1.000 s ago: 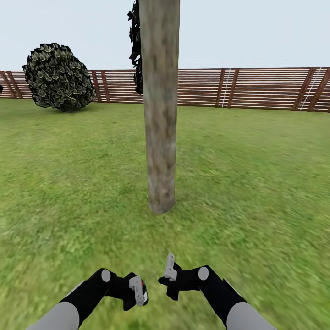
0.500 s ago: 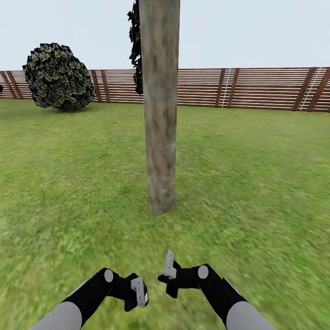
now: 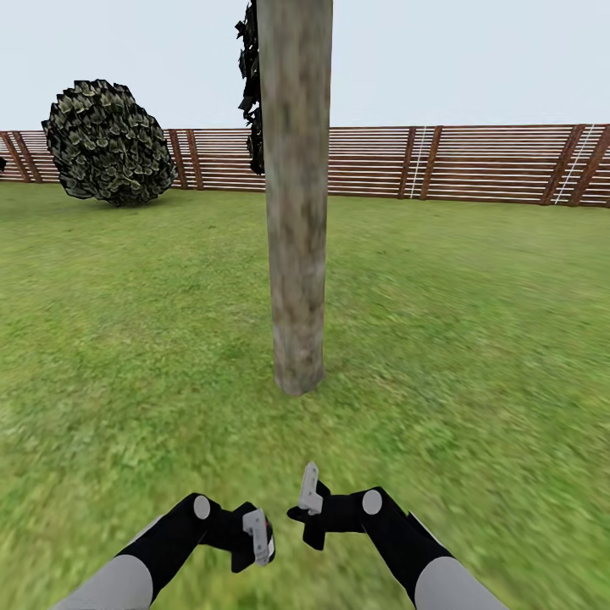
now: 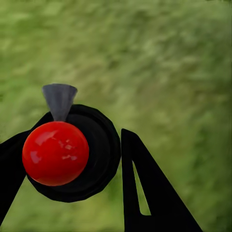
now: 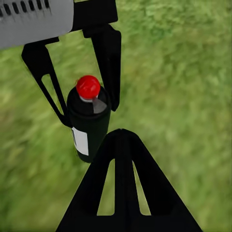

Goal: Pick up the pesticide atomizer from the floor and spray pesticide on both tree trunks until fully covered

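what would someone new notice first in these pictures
The thick bare tree trunk rises from the lawn straight ahead of the robot. Next comes the black spray bottle with its red cap, gripped between the fingers of the left hand. A round dark bush sits far left against the slatted fence.

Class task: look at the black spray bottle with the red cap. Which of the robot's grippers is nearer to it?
Left. The left gripper is clamped around the atomizer, fingers on either side. The right gripper is beside it, apart and empty.
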Available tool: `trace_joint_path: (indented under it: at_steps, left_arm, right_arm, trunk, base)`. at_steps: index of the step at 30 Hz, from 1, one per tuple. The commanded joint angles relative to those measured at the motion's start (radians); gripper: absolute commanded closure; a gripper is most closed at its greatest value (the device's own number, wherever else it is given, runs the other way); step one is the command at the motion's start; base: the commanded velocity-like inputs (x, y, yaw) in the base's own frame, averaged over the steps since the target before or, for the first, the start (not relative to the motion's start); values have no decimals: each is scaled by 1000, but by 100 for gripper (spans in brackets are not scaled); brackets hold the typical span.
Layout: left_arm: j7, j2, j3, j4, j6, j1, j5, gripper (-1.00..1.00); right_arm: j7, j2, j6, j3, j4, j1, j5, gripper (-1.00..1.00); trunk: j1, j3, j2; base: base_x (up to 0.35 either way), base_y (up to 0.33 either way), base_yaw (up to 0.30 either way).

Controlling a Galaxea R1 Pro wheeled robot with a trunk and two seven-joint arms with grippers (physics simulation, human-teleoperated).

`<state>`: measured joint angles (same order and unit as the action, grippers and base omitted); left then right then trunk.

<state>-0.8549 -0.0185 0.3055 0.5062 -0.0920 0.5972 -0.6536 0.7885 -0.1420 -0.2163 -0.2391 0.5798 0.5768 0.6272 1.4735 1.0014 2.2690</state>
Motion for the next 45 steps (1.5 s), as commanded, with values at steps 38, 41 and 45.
trace_joint_path:
  at_steps: [38,41,45]
  left_arm:
    - [1,44,-6,2,-4,16,10,100]
    - [0,44,-6,2,-4,16,13,100]
    - [-2,43,-6,1,-6,15,33,100]
  right_arm:
    - [0,-4,0,0,0,0,0,100]
    - [0,-5,0,0,0,0,0,100]
    - [0,-5,0,0,0,0,0,100]
  trunk:
    - [0,0,0]
    - [0,0,0]
    - [0,0,0]
  base:
    - [0,0,0]
    - [0,0,0]
    - [0,0,0]
